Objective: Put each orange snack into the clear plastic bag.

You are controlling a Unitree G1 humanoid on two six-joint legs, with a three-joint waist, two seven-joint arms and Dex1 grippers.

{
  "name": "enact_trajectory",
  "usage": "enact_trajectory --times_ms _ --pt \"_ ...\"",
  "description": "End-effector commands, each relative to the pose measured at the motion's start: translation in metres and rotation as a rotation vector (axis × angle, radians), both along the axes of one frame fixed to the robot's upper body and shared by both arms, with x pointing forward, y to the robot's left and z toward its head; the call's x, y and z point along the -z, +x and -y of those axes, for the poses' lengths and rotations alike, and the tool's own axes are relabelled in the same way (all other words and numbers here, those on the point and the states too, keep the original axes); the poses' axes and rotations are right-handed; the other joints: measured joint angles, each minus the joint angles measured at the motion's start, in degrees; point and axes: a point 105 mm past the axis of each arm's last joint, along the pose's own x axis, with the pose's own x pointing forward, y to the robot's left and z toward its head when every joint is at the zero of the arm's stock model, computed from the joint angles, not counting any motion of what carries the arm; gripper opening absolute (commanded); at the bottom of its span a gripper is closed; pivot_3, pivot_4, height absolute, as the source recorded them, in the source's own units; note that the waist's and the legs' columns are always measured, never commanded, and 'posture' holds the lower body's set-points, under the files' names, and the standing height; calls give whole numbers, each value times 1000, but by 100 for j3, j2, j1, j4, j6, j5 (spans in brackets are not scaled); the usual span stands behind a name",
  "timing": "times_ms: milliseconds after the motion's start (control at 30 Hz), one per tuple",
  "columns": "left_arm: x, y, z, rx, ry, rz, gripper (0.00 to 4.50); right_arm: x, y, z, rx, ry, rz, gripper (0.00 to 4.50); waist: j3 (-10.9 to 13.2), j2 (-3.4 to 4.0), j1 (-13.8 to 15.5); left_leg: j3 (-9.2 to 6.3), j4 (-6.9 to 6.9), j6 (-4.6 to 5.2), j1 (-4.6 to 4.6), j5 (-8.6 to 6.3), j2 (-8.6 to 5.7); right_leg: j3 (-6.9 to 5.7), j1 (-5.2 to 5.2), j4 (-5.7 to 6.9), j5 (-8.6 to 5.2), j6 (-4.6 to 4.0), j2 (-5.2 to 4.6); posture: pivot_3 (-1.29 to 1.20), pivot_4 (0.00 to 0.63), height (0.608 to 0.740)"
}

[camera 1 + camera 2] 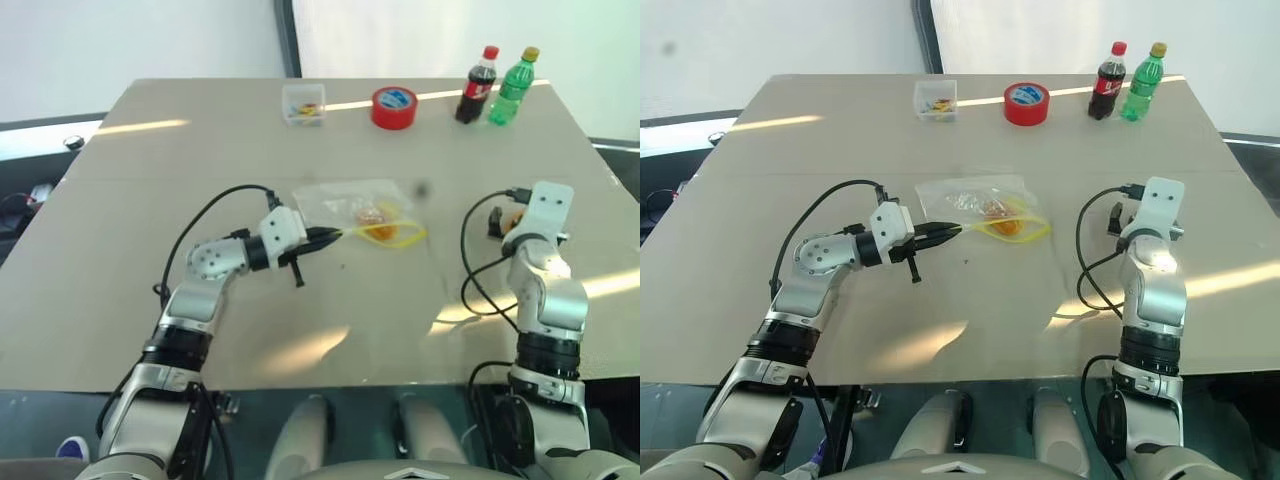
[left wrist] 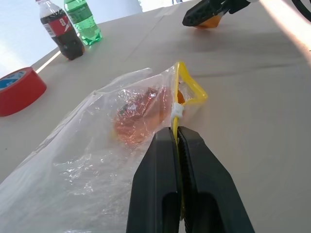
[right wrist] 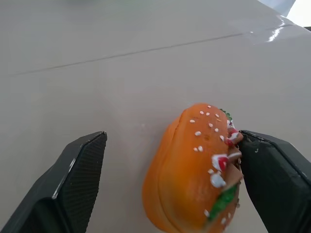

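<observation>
Right end effector (image 3: 172, 189) astride snack (image 3: 194, 170)

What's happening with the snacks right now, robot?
Left gripper shut on clear bag's yellow strip. One snack bagged. Right gripper open around second snack. Nothing blocking.

Table (image 1: 200, 300): smooth matt beige sheet, faint sheen where light streaks it. Bag (image 2: 82, 160): thin clear plastic film, crinkled, glossy; yellow plastic strip along its edge. Snack (image 2: 138, 119) inside the bag: orange, blurred by the wrinkled film. Second snack (image 3: 194, 179): burger-shaped, smooth orange, soft satin look, pale raised speckles, red and green bits along one side. Left gripper (image 2: 181, 189) fingers: black, smooth, semi-gloss, hard plastic look. Right gripper (image 3: 175, 184) pads (image 3: 77, 179): black, fine cross-hatched texture, matt. Tape (image 1: 394, 107): glossy red roll. Bottles (image 1: 497, 86): clear shiny plastic. Box (image 1: 303, 104): clear hard plastic.
</observation>
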Motion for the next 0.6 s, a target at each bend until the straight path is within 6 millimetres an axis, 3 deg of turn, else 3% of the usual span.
enact_trajectory --times_ms 33,267,367,567,600 --pt "-11 -3 3 15 -13 40 0 -6 2 -1 20 0 23 4459 -1 1 -6 2 0 0 1 0 0 2 0 1 0 0 1 0 150 740" --pt "-11 -3 4 14 -19 40 0 -2 10 7 61 -28 26 4459 0 1 -1 2 0 0 1 0 0 2 0 1 0 0 0 0 150 740" --pt "-11 -3 4 11 -23 40 0 -3 10 13 73 -56 34 3720 0 1 2 2 0 0 1 0 0 2 0 0 0 0 0 0 150 740" --pt "-10 -4 4 1 -31 37 0 -14 7 7 -9 -174 57 841 0 2 2 2 -1 0 1 0 0 3 0 0 0 0 0 0 150 740" --pt "-10 -4 4 -1 -32 37 0 -19 5 2 -49 -209 71 591 0 2 2 2 0 0 1 0 1 3 0 0 0 0 1 0 150 740"
